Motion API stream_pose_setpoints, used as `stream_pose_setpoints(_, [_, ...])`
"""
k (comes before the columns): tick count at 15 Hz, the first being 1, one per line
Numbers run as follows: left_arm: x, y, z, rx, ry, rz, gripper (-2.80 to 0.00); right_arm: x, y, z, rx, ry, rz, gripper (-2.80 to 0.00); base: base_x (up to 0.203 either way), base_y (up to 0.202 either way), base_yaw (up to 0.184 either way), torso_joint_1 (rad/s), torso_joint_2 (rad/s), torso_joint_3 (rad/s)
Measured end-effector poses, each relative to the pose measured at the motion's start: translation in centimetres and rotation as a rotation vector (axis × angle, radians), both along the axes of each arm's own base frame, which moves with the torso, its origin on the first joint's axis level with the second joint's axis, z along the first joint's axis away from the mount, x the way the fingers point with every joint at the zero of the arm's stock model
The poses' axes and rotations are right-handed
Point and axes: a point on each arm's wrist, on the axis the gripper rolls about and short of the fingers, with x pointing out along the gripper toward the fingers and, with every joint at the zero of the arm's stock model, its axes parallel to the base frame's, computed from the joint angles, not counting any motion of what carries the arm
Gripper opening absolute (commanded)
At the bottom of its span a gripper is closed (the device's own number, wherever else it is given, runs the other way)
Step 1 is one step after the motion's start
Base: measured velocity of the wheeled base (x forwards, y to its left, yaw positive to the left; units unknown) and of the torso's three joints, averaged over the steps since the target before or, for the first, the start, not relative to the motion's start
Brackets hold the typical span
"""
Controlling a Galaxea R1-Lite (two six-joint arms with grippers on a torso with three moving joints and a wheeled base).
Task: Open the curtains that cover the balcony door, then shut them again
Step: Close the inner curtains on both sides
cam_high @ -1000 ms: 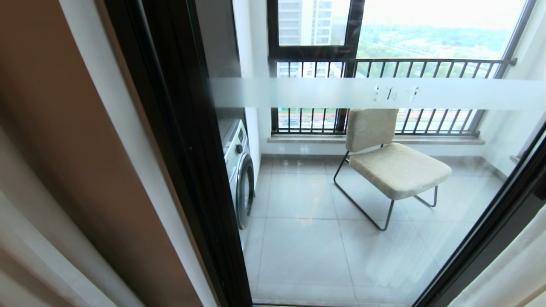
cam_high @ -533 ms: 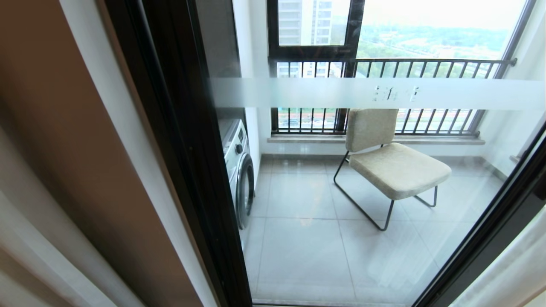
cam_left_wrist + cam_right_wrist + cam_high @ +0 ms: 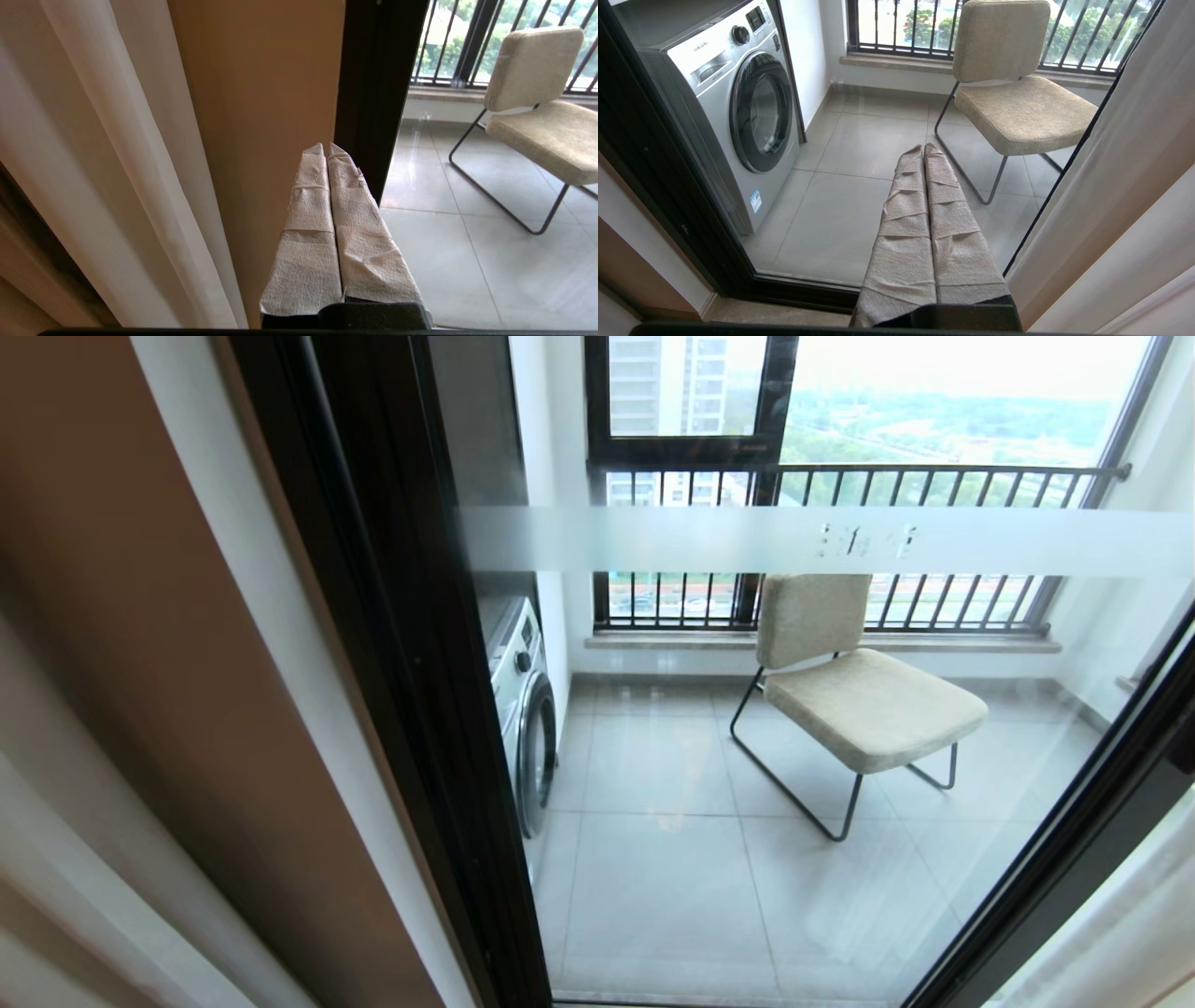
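Head view: no claw in frame. Balcony door (image 3: 747,728) fills centre, glass uncovered, thick black frame on both sides, frosted band (image 3: 822,539) across pane. Curtains (image 3: 1116,933) drawn off to both sides: pale sheer at lower right corner, cream folds at far left edge past a tan wall strip (image 3: 140,644). Through the glass: washing machine (image 3: 523,709) at left, beige chair (image 3: 864,695) w/ black wire legs centre-right, grey tiled balcony floor, railed windows (image 3: 840,485) beyond.

Left wrist view: left claw (image 3: 326,148) fully closed, fingers (image 3: 310,224) pressed together along whole length, wrapped in pale crinkled tape; holds nothing, touches nothing. Tips sit in front of the tan wall strip just beside the door's black frame. Curtains hang well clear on the claw's outer side: white sheer w/ hemmed edge, thicker beige drape behind it. Chair visible through glass on the other side.

Right wrist view: right claw (image 3: 923,148) also fully closed, taped fingers (image 3: 906,224) flat against each other, empty, no contact. It points at the glass, washing machine to one side, chair ahead. Sheer curtain panel hangs near the claw, along the door's black frame edge, w/ cream drape behind. Door's bottom frame and sill run across below the claw.
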Motion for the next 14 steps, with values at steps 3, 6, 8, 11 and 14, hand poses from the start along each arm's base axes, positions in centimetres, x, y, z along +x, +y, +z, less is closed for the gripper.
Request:
stream_pose_setpoints(3, [-0.6,0.1,2.9,-0.005,-0.054,0.062,-2.8,0.0,0.0,0.0,0.0,0.001,0.0,-2.8,0.0,0.0,0.0,0.0,0.0,0.0])
stream_pose_setpoints(6, [-0.3,0.3,6.9,-0.011,-0.065,0.131,-2.8,0.0,0.0,0.0,0.0,0.001,0.0,-2.8,0.0,0.0,0.0,0.0,0.0,0.0])
stream_pose_setpoints(8, [0.5,0.5,10.5,-0.016,-0.065,0.206,-2.8,0.0,0.0,0.0,0.0,0.001,0.0,-2.8,0.0,0.0,0.0,0.0,0.0,0.0])
stream_pose_setpoints(11, [3.0,0.8,16.9,-0.031,-0.076,0.373,-2.8,0.0,0.0,0.0,0.0,0.0,0.0,-2.8,0.0,0.0,0.0,0.0,0.0,0.0])
stream_pose_setpoints(14, [6.8,1.4,21.9,-0.051,-0.067,0.617,-2.8,0.0,0.0,0.0,0.0,0.001,0.0,-2.8,0.0,0.0,0.0,0.0,0.0,0.0])
